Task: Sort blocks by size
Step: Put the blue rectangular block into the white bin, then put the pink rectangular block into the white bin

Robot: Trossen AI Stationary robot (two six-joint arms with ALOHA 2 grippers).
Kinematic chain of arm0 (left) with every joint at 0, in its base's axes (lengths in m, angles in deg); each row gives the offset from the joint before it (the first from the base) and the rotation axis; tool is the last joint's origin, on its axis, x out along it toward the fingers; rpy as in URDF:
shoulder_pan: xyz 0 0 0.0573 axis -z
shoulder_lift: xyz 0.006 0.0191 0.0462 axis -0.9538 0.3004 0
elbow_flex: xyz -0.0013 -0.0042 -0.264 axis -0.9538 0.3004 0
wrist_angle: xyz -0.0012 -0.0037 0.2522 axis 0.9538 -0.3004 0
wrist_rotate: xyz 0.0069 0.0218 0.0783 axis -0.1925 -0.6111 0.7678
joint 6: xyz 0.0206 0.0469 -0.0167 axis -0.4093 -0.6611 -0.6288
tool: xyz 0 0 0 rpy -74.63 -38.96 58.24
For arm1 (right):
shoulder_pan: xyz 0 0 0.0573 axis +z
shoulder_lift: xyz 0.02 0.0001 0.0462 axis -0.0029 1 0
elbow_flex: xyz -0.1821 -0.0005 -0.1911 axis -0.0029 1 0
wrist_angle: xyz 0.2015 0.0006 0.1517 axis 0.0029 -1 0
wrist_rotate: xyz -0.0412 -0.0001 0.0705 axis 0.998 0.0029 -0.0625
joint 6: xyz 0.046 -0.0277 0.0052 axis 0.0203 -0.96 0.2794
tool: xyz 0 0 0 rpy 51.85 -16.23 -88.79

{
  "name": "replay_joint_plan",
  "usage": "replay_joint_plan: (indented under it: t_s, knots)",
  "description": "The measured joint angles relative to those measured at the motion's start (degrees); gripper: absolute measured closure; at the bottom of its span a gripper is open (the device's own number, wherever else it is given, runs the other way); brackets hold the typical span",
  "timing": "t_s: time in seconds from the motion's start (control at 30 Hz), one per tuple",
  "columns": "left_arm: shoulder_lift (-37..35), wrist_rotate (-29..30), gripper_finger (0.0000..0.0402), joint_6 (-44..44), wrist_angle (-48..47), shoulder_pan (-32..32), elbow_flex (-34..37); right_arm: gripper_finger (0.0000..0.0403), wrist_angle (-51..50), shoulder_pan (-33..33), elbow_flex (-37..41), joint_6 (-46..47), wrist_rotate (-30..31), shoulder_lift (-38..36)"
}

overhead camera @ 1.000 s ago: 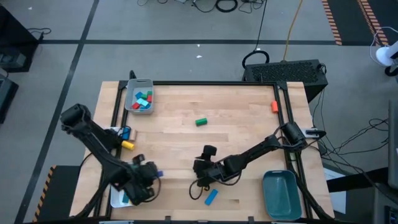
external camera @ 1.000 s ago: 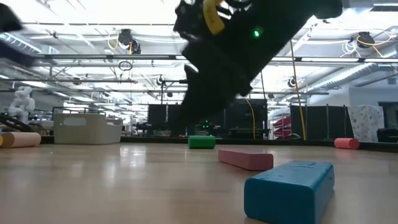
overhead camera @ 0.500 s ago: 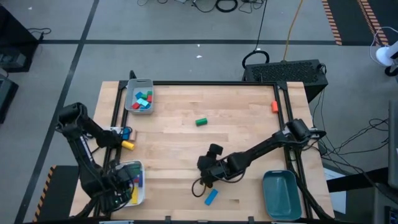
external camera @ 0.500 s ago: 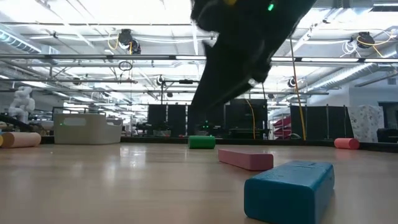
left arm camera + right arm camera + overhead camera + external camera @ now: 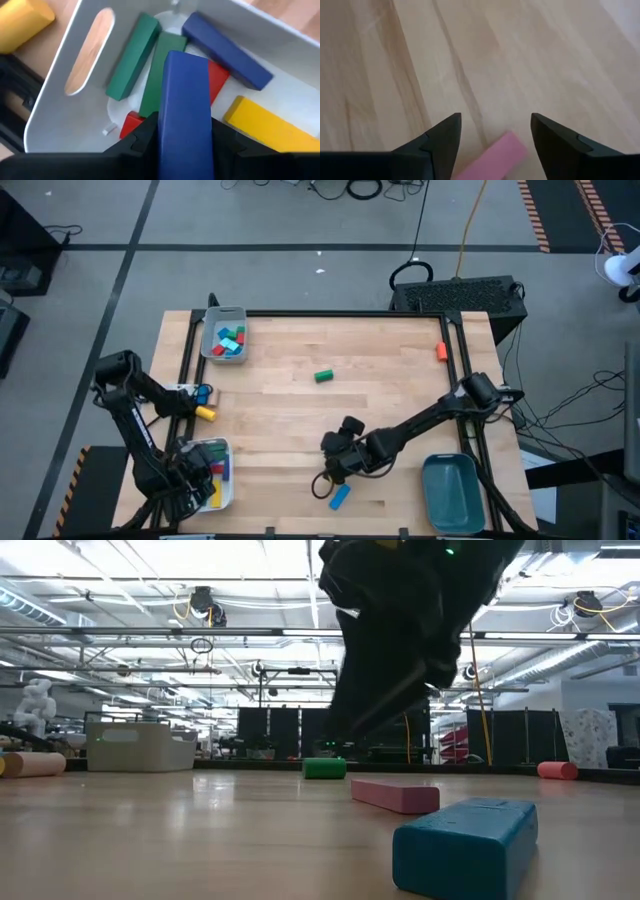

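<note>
Blocks lie scattered over the wooden worktop [image 5: 300,410] and in its trays. At the near left corner, the left gripper [image 5: 184,142] hangs over a white tray [image 5: 60,115], its fingers [image 5: 142,137] clamped on the sides of a long blue bar [image 5: 184,105]. Below that bar the tray holds two green bars [image 5: 131,57], a dark blue bar [image 5: 227,50], a yellow bar [image 5: 267,125] and red pieces [image 5: 132,122]. A yellow cylinder [image 5: 206,413] rests on the worktop just outside this tray.

Near the front middle of the worktop, the right gripper [image 5: 495,137] points down with its fingers [image 5: 440,142] spread apart and nothing between them; a pink bar [image 5: 492,160] lies flat on the wood just beneath the gap, not touched. In the low view the same pink bar [image 5: 394,794] sits behind a blue block [image 5: 465,845], which lies closest to the front edge, beside the pink one.

A green cylinder [image 5: 323,376] rests alone around the centre of the worktop, and an orange piece [image 5: 441,351] sits near the far right edge. A grey tray [image 5: 225,335] at the far left corner holds several short pieces in red, green, blue and teal. A teal tray [image 5: 452,493] stands at the near right corner
</note>
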State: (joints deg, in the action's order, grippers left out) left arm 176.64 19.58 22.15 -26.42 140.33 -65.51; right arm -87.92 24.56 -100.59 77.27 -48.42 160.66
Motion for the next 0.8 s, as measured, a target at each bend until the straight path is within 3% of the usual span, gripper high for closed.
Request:
replay_joint_plan:
  t_s: [0.17,0.5,0.8]
  knots:
    - [0.0,-0.8,0.026,1.8,-0.1,0.0,0.5,0.0154,-1.4,0.0,0.0,1.8,-2.2,0.9]
    - [0.0,-0.8,0.0156,0.3,-0.1,0.0,0.5,0.0122,-10.5,0.0,0.0,11.7,-7.7,1.2]
    - [0.0,-0.8,0.015,0.8,-1.3,-2.5,-0.9,0.0128,-5.0,0.0,-0.2,10.6,-12.5,3.5]
